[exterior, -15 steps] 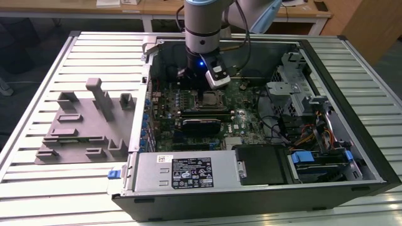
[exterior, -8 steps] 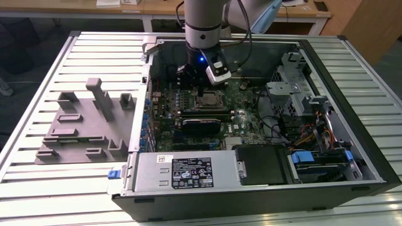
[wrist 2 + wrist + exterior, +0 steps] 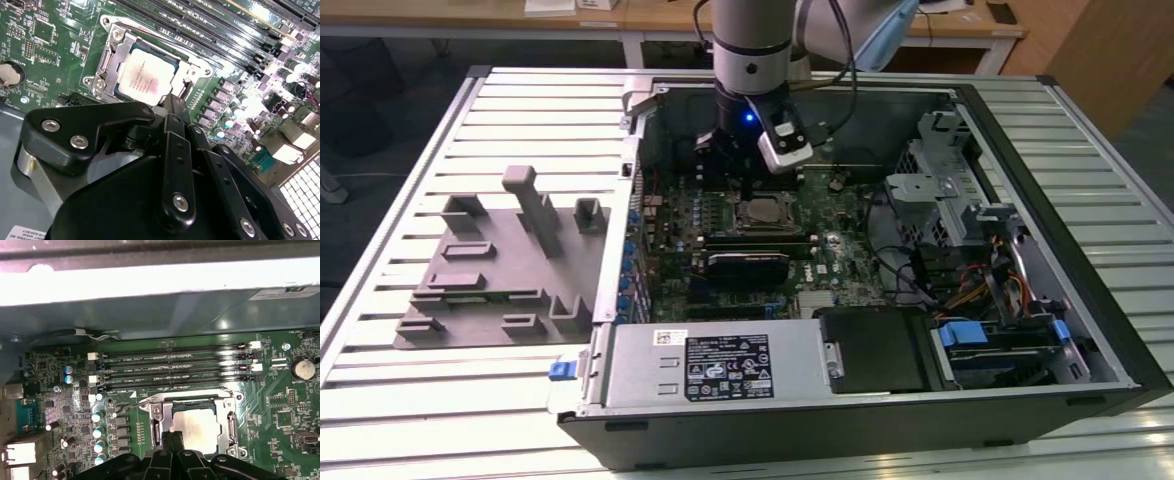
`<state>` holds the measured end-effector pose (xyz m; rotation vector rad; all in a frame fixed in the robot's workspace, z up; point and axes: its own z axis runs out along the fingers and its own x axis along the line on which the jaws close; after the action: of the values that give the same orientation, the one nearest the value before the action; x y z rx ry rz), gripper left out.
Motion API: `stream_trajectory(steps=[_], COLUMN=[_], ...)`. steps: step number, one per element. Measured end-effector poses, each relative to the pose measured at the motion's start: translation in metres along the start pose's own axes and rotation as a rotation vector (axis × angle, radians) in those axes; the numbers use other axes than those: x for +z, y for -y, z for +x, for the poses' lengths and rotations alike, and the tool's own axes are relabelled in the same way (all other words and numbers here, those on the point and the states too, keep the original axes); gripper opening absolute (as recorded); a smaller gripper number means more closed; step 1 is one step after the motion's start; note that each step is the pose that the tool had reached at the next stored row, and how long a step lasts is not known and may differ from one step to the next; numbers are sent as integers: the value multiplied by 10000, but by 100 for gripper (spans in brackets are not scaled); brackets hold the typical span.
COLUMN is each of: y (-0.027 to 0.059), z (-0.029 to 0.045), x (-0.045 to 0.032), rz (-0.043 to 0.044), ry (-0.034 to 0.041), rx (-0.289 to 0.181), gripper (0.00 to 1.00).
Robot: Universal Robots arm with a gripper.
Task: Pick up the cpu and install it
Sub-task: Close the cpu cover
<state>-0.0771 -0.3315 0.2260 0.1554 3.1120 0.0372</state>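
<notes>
The cpu (image 3: 761,213) is a shiny silver square lying flat in the metal-framed socket (image 3: 112,60) on the green motherboard inside the open computer case. It appears as a bright plate in both wrist views (image 3: 146,75) (image 3: 197,426). My gripper (image 3: 747,188) hangs straight down just above the socket. Its black fingers (image 3: 172,442) stand pressed together with nothing between them, their tips (image 3: 176,106) over the cpu's edge. From the frames I cannot tell whether the tips touch the chip.
A grey plastic fixture (image 3: 494,270) with upright posts lies on the slatted table at the exterior view's left. In the case are a black block (image 3: 747,265) near the socket, the power supply (image 3: 707,365), a drive cage (image 3: 947,190) and memory slots (image 3: 175,370).
</notes>
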Motion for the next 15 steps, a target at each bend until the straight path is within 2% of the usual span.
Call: stream_trajectory(steps=[4,15], y=[-1,-26], z=[-14,-268], x=[-3,4], rz=[5,4], ry=[-3,-9], rx=[-1,0], gripper=[11,11])
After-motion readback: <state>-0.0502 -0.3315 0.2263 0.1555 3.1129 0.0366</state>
